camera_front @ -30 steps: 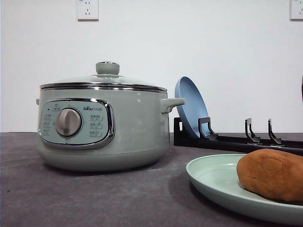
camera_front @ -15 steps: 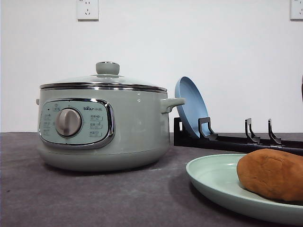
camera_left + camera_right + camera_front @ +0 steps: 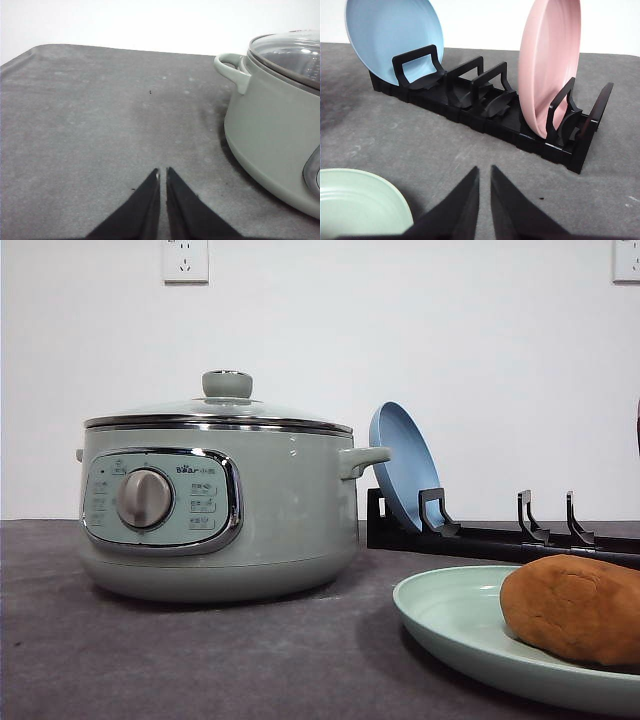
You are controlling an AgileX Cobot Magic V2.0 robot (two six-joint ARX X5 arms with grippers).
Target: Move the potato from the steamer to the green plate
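The orange-brown potato lies on the pale green plate at the front right of the table. The sage-green steamer stands at the left with its glass lid on. In the left wrist view my left gripper is shut and empty over bare mat, with the steamer off to one side. In the right wrist view my right gripper is shut and empty above the mat, the green plate's rim beside it and the rack beyond.
A black plate rack stands behind the green plate, holding a blue plate and a pink plate upright. The blue plate leans close to the steamer's side handle. A white wall backs the grey mat.
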